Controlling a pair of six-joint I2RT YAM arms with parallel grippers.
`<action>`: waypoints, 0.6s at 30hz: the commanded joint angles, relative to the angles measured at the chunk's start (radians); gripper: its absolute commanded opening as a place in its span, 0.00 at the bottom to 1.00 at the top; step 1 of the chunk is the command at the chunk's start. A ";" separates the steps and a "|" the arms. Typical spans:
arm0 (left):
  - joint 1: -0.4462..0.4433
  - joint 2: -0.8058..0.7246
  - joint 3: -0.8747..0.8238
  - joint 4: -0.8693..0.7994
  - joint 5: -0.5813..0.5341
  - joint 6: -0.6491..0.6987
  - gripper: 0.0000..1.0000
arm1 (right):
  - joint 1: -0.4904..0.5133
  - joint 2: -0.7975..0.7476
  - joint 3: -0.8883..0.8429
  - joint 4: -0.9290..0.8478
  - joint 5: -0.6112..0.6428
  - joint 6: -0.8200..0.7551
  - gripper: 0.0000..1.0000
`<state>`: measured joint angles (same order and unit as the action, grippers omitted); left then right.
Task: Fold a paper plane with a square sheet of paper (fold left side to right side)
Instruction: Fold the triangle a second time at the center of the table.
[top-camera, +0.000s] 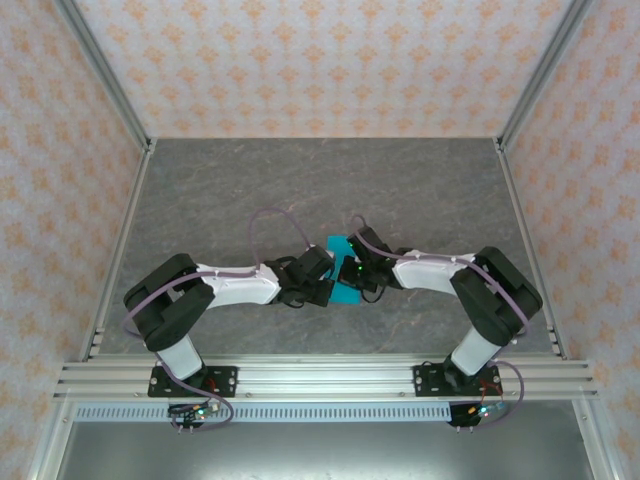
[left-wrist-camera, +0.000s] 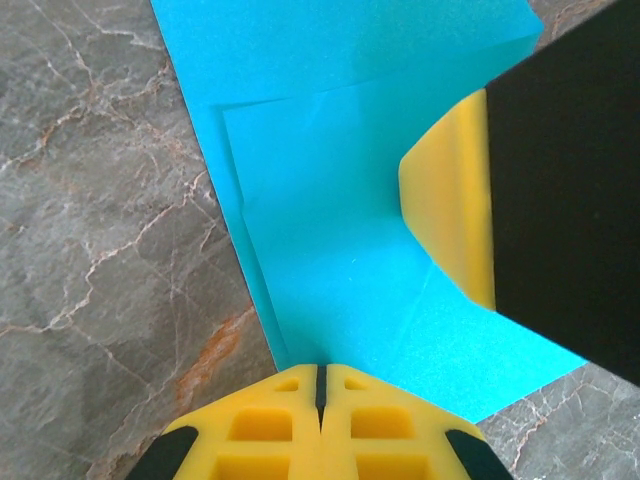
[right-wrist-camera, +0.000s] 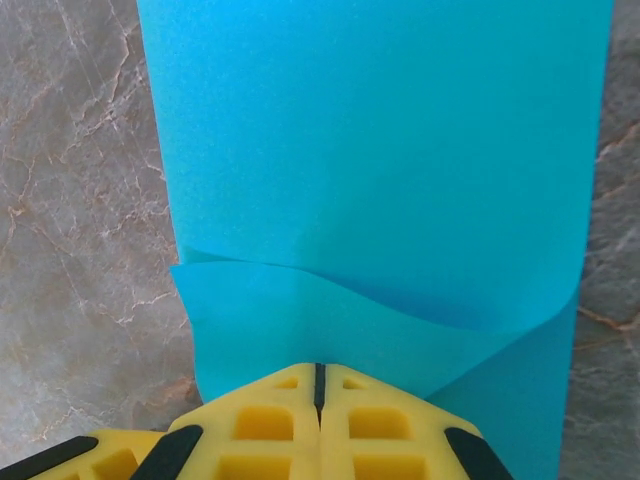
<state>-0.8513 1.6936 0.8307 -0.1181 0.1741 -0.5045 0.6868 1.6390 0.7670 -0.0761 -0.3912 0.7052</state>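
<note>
The table (top-camera: 250, 190) is flat, grey and veined like stone. On it lies the paper (left-wrist-camera: 330, 260), folded in layers, just ahead of the left gripper (left-wrist-camera: 320, 385) and the right gripper (right-wrist-camera: 320, 375), between the two. Bare table shows left of the left gripper and on both sides of the right one.

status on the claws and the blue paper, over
left claw shut, tips at blue paper edge. right claw shut, tips on it too. paper part-folded on the table, one flap lifting. both claws crowd over it.
</note>
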 joint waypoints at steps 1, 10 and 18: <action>-0.005 0.068 -0.054 -0.143 -0.062 0.003 0.00 | -0.021 -0.027 -0.004 -0.052 0.078 -0.024 0.00; 0.010 -0.066 -0.038 -0.144 -0.036 0.010 0.01 | -0.024 -0.007 -0.011 -0.039 0.038 -0.021 0.00; 0.069 -0.202 -0.081 -0.072 0.104 -0.003 0.02 | -0.021 0.007 -0.008 -0.029 0.018 -0.016 0.00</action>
<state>-0.7834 1.5242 0.7681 -0.1974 0.2165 -0.5049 0.6724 1.6352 0.7670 -0.0830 -0.3893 0.7013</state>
